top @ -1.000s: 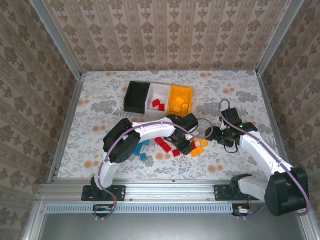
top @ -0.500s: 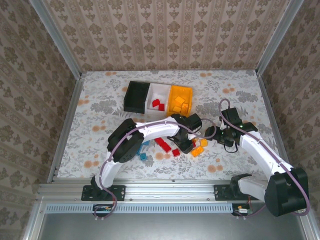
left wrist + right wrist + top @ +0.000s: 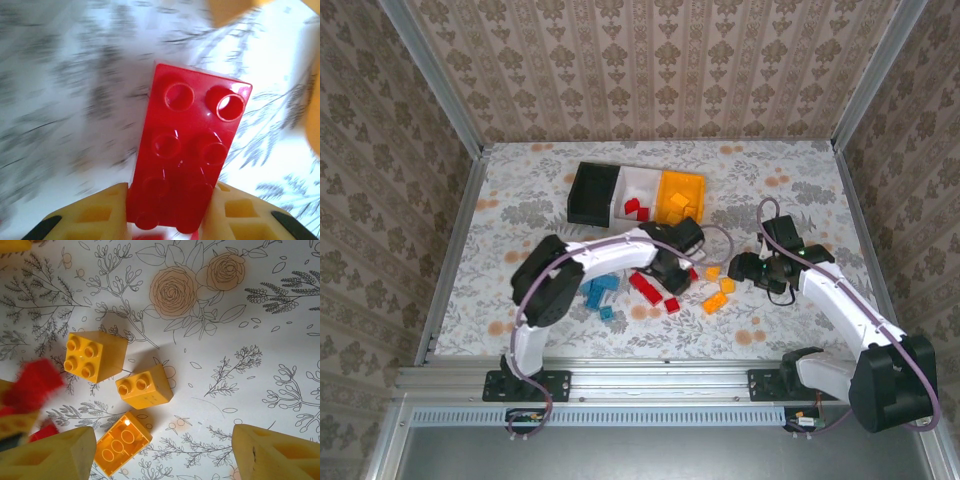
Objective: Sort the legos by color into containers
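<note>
My left gripper (image 3: 170, 202) is shut on a red lego (image 3: 192, 135), which stands out beyond its yellow fingers (image 3: 90, 217) above the flowered table. From above, the left gripper (image 3: 678, 274) hangs over the loose pile. My right gripper (image 3: 162, 455) is open, low over three orange-yellow legos (image 3: 144, 386), one of them upside down (image 3: 122, 442). In the top view the right gripper (image 3: 740, 270) is right of the pile. The containers stand at the back: black (image 3: 592, 193), white (image 3: 642, 181) with red legos, orange-yellow (image 3: 682, 184) with yellow legos.
Blue legos (image 3: 600, 293) lie left of the pile, red legos (image 3: 645, 288) in its middle, yellow legos (image 3: 715, 302) at its right. Metal rails and papered walls bound the table (image 3: 800, 190). The two grippers hang close together.
The left gripper has shut on the red lego and begun to carry it up and back-left from the pile. The right arm has not moved.
</note>
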### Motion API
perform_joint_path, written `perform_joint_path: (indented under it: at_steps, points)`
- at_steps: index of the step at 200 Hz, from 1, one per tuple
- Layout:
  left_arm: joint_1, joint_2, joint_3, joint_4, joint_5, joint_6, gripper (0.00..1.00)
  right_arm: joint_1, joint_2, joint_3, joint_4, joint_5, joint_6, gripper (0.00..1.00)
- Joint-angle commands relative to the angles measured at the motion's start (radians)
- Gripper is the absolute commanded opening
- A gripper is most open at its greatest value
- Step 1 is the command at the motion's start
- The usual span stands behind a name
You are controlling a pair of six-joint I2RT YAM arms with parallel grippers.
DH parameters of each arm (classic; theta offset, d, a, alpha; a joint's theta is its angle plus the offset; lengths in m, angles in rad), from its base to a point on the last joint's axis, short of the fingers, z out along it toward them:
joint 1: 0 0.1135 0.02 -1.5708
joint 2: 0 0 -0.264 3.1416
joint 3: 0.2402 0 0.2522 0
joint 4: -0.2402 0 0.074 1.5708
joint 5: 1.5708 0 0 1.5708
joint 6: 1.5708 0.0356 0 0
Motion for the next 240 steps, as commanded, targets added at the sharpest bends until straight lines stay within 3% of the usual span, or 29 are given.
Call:
perform_joint_path:
  at_steps: [1, 42, 90, 131, 153, 166, 199, 240]
  points:
    - [0.1, -0.135, -0.03, -0.009, -0.041, 0.03, 0.3, 0.038, 0.032, 0.02, 0.012, 0.016, 0.022, 0.74]
    - [0.287, -0.175, 0.018, -0.037, -0.05, 0.046, 0.3, 0.131, 0.148, 0.106, 0.011, 0.056, 0.023, 0.74]
    - [0.431, -0.016, 0.213, -0.069, -0.01, 0.061, 0.3, 0.197, 0.295, 0.221, -0.005, 0.121, 0.009, 0.73]
    - [0.473, 0.152, 0.408, -0.128, -0.013, 0.078, 0.3, 0.231, 0.416, 0.316, -0.014, 0.137, -0.01, 0.73]
    - [0.475, 0.22, 0.491, -0.168, -0.016, 0.084, 0.45, 0.248, 0.469, 0.346, -0.014, 0.142, -0.016, 0.73]
    - [0.475, 0.239, 0.518, -0.183, -0.016, 0.084, 0.48, 0.256, 0.495, 0.36, -0.018, 0.147, -0.019, 0.73]
    - [0.475, 0.205, 0.515, -0.176, -0.005, 0.067, 0.57, 0.276, 0.531, 0.386, -0.024, 0.16, -0.029, 0.73]
    - [0.456, 0.077, 0.421, -0.148, -0.005, 0.035, 0.61, 0.279, 0.56, 0.384, -0.034, 0.171, -0.033, 0.71]
